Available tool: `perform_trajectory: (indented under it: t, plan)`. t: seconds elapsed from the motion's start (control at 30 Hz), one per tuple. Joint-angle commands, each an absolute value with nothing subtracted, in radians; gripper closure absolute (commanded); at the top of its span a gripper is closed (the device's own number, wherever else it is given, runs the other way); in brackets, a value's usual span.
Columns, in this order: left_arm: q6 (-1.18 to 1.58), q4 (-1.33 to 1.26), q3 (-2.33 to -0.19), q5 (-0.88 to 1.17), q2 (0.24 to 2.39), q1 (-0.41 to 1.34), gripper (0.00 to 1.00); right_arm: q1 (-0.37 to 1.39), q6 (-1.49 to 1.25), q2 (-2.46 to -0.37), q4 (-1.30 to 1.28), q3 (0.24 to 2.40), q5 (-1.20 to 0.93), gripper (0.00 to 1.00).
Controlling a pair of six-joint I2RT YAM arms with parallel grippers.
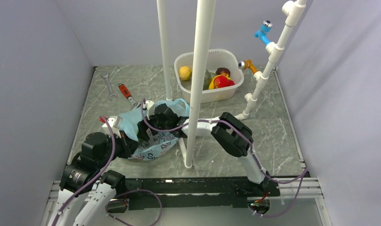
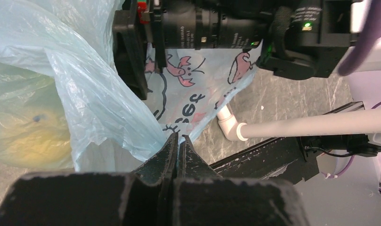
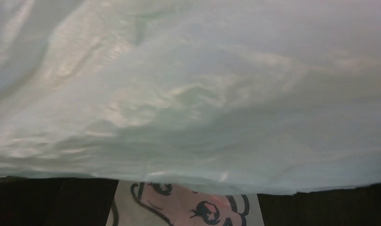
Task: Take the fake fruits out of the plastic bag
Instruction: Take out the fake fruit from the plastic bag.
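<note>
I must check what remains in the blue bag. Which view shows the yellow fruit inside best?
Left wrist view: the yellow fruit shows through the bag film. In the top view the bag covers it; the right wrist view shows only bag.

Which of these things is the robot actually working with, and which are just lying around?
Part of the job: plastic bag; yellow fruit inside it; fake fruits in the white tub; left gripper pinching the bag.
Just lying about: silver wrench; red-handled tool; white pipe frame; blue fitting; orange fitting.
</note>
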State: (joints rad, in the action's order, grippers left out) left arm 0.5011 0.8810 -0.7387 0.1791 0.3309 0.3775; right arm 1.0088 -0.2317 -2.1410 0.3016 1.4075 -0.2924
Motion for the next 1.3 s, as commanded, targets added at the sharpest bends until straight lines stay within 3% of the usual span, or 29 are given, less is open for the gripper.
perform_trajectory:
  t: [0.0,0.43,0.8,0.9,1.1,1.27]
  plan:
    - [0.498,0.850,-0.734,0.197,0.341,0.367,1.00,1.031,-0.216,-2.198,0.432,1.462,-0.201,0.00]
    - [0.493,0.845,-0.733,0.214,0.352,0.352,1.00,1.048,-0.281,-2.333,0.630,1.537,-0.368,0.00]
    - [0.489,0.844,-0.731,0.222,0.369,0.347,1.00,1.055,-0.318,-2.514,0.554,1.770,-0.419,0.03]
    - [0.489,0.845,-0.732,0.222,0.373,0.345,1.00,1.055,-0.350,-2.539,0.536,1.823,-0.433,0.15]
    - [0.491,0.845,-0.733,0.219,0.373,0.343,1.00,1.051,-0.385,-2.460,0.618,1.720,-0.422,0.57]
    - [0.491,0.846,-0.732,0.218,0.373,0.342,1.00,1.033,-0.363,-2.307,0.659,1.560,-0.353,0.77]
